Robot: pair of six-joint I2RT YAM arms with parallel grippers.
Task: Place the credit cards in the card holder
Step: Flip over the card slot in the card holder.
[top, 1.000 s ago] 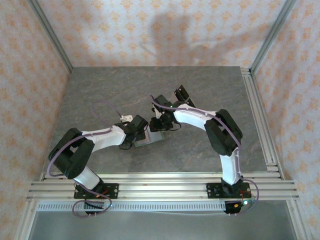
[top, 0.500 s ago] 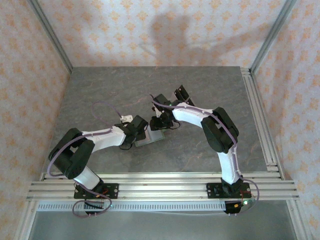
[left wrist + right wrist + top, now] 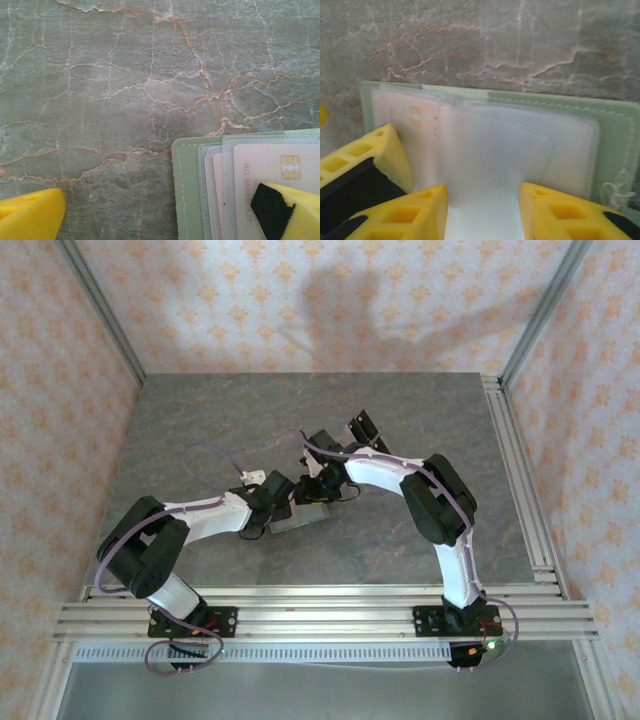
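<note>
Both claws sat at the card holder (image 3: 187,195). My left claw (image 3: 160,212) stood released, one finger on a credit card (image 3: 265,165); of my right claw (image 3: 482,207) I could not tell the grip.

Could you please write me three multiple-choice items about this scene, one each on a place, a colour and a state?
1. Where does the card holder lie? A near the middle of the table; B in its far-left corner; C on the front rail.
2. What colour is its border? A red; B pale green; C black.
3. The left gripper is: A shut; B wide open; C gripping a cup.
Answers: 1 A, the top view shows it there; 2 B, its stitched edge is green; 3 B, its fingers stand far apart.
</note>
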